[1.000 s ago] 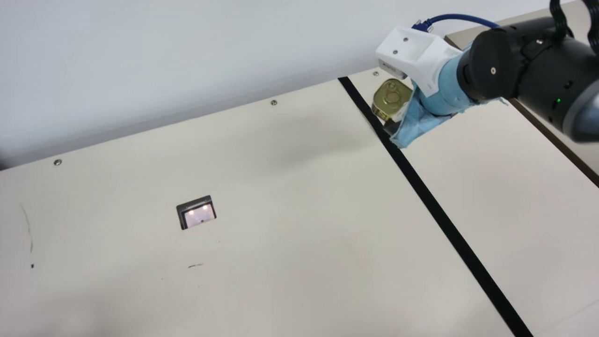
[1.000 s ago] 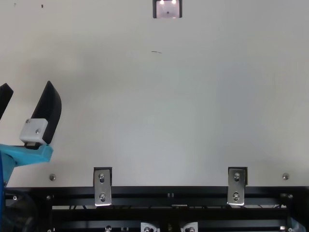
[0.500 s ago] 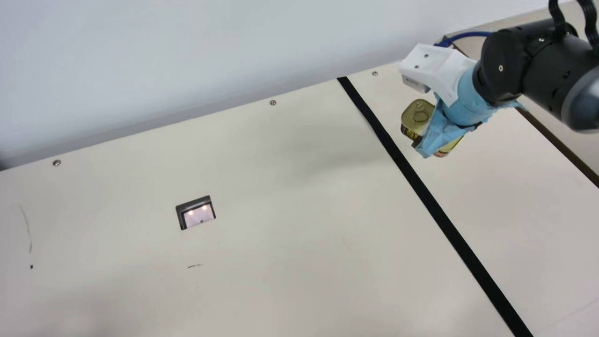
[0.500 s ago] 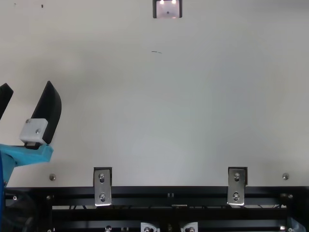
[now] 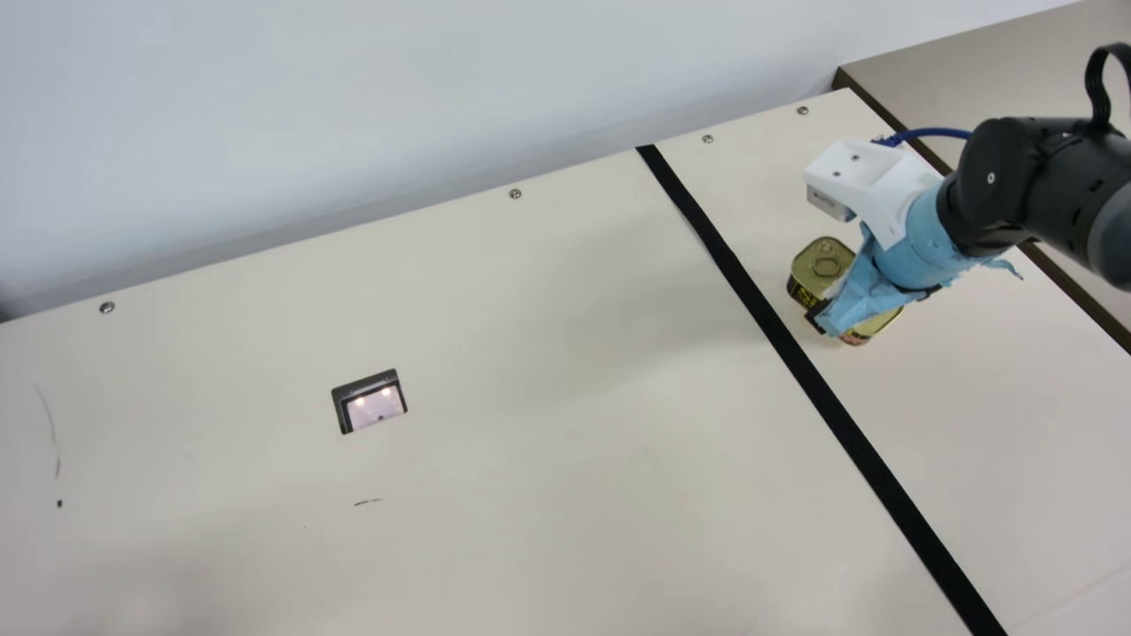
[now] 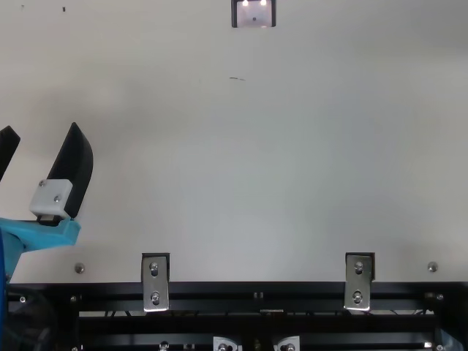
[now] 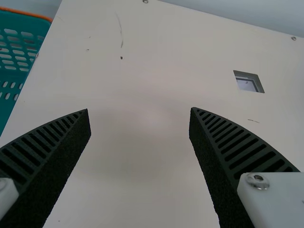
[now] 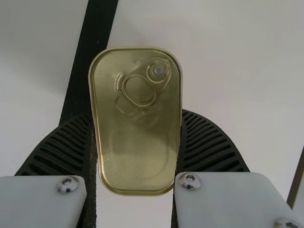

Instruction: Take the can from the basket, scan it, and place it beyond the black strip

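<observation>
In the main view my right gripper [image 5: 832,320] is over the table right of the black strip [image 5: 808,375], shut on the gold can [image 5: 823,262]. The right wrist view shows the can [image 8: 135,142], its pull-ring lid facing the camera, clamped between both fingers of the right gripper [image 8: 135,135]; the black strip [image 8: 90,61] runs beside it. Whether the can touches the table I cannot tell. At the top view's left edge my left gripper [image 6: 40,153] stands open. In the left wrist view the left gripper [image 7: 139,116] has nothing between its spread fingers. The basket [image 7: 18,57] is teal with an orange rim.
The scanner window [image 5: 370,402] is set in the cream table [image 5: 565,442], left of the strip. A brown-edged side surface [image 5: 998,71] adjoins the table's right side. A black rail with metal brackets [image 6: 155,281] runs along the near edge in the top view.
My right gripper has carried the can from above the strip's far end to the right and toward the near side in the main view. The left gripper has kept still.
</observation>
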